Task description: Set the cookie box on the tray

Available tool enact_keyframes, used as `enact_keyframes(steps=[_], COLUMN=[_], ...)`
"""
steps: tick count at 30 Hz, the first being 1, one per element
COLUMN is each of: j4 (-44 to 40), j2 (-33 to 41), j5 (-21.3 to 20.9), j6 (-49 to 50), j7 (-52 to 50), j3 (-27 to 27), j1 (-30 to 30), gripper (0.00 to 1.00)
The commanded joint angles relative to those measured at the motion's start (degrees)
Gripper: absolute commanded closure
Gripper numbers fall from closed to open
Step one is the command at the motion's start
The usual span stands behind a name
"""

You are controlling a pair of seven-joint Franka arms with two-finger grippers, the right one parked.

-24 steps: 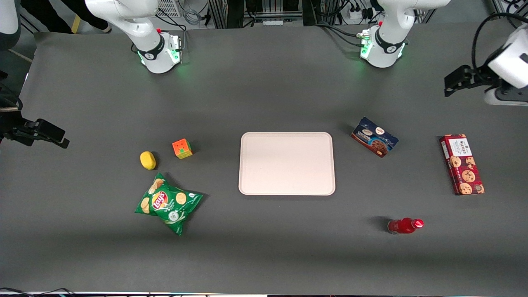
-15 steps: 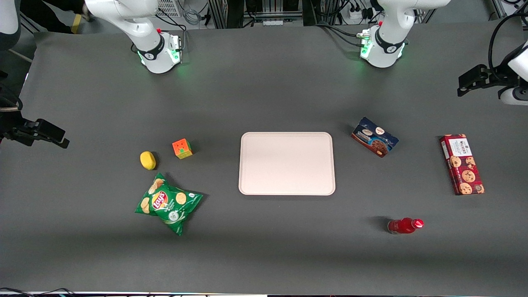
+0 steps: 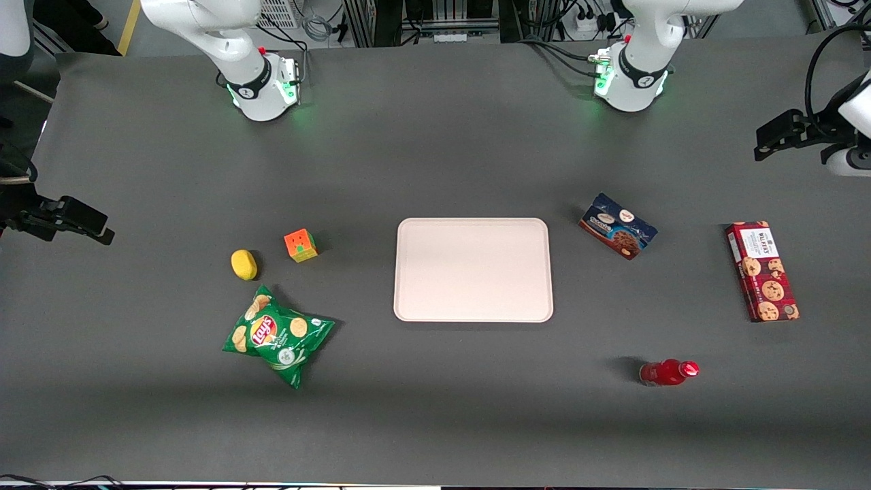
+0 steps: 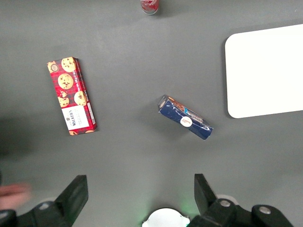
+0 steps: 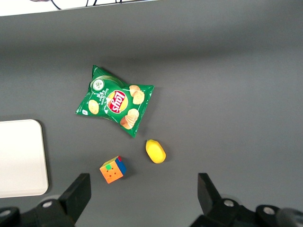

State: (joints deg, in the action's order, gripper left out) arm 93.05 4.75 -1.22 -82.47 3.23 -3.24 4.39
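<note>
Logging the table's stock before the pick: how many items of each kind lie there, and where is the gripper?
Cookie boxes: 2 (cookie box, red Walkers box)
Tray: 1
Chip bag: 1
Red bottle: 1
Lemon: 1
Puzzle cube: 1
Total: 7
Gripper: open, high above the table.

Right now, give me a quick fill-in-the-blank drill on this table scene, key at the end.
1. The small navy-blue cookie box lies on the ____, not on the pale cream-pink rectangular tray.
2. The left arm's gripper is high above the table with its fingers ____.
3. The long red Walkers box lies beside the cookie box, toward the ____ arm's end.
4. The red bottle is ____ the front camera than the cookie box.

Missing: table; open; working; nearer to
</note>
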Motion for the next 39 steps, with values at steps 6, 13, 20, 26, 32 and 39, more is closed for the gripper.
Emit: enact_keyframes(steps=[6,13,20,26,32,39], j4=[-0.7,0.6,11.1,21.7,29.9,40.8], j2=[-0.6,-4.4,-5.4,-5.3,-5.1,-4.2], j5=[0.1,3.7,6.1,6.6,6.6,6.6], j6=[2.8,3.2,-5.1,-15.7,-24.8,-39.2], j7=[-16.6,-30.2,-32.3,-34.8,-36.0,-37.1], j3=[3.6,6.1,6.2,6.3,7.5,9.7], j1=[1.1,1.1,1.1,1.1,1.1,1.1], gripper=[0.0,0.0,0.0,0.0,0.0,0.0])
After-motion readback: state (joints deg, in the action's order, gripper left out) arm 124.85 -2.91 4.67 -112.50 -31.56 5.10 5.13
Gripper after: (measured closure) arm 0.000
